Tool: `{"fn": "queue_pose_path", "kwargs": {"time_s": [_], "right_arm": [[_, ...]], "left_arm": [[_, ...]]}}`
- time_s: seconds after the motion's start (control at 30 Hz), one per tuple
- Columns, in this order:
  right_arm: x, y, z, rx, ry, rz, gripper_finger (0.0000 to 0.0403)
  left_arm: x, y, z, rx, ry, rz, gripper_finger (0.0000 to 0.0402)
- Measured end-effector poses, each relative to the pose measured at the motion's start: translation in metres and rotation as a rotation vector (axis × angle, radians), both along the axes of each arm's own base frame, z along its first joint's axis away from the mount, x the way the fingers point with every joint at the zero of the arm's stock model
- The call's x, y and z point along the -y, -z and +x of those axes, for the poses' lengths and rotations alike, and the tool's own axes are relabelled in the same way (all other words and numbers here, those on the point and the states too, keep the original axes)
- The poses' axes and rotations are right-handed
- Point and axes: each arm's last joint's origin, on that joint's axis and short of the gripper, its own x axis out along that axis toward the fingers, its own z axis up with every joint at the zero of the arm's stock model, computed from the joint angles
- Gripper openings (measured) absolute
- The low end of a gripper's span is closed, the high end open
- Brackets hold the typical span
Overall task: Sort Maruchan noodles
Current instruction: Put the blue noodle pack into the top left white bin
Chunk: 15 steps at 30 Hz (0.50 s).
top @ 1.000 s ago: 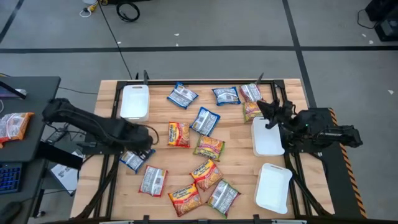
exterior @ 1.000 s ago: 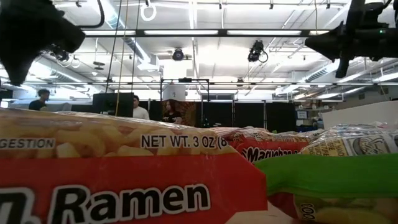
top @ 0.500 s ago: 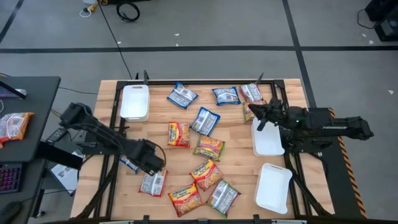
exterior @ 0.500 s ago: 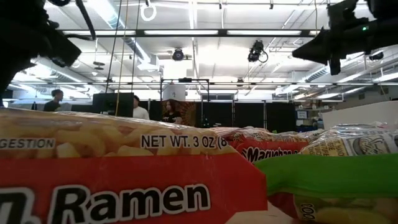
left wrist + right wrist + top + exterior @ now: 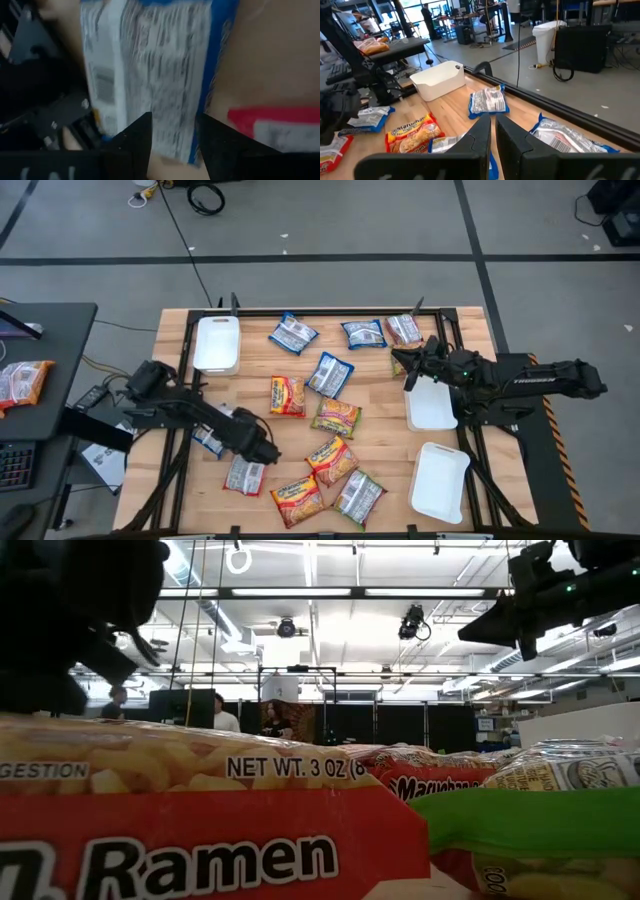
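Several Maruchan packets lie flat on the wooden table: blue-white ones (image 5: 293, 334) (image 5: 363, 333) (image 5: 330, 374), red-orange ones (image 5: 287, 395) (image 5: 297, 498) and green ones (image 5: 337, 417). My left gripper (image 5: 264, 452) is open low over the near-left blue-white packet (image 5: 245, 475). The left wrist view shows that packet (image 5: 160, 70) filling the space past my left gripper (image 5: 172, 135). Whether the fingers touch it does not show. My right gripper (image 5: 410, 372) is shut and hovers beside a yellowish packet (image 5: 405, 360), holding nothing; its own view shows my right gripper (image 5: 493, 131).
Three white trays stand on the table: one far left (image 5: 217, 343), two on the right (image 5: 430, 405) (image 5: 441, 480). The near-left blue-white packet (image 5: 208, 442) lies under my left arm. A red packet (image 5: 200, 840) sits right against the low camera. People stand in the room behind.
My left gripper has swung toward the table's right and near edge and come down over the near-left blue-white packet. My right gripper has shifted a little toward the table's left, off the tray's corner. No packet has moved.
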Motion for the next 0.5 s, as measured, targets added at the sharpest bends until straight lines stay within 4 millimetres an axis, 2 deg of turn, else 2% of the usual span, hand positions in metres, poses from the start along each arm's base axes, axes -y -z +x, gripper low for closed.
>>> {"fn": "queue_pose_path", "kwargs": {"time_s": [0.17, 0.5], "right_arm": [[0.000, 0.000, 0.000, -0.010, -0.006, -0.015, 0.0032], [0.000, 0.000, 0.000, -0.010, -0.007, -0.015, 0.0032]], "left_arm": [[0.001, 0.005, 0.008, 0.099, 0.028, -0.005, 0.0156], [-0.001, 0.031, 0.011, -0.021, 0.039, 0.001, 0.0155]]}}
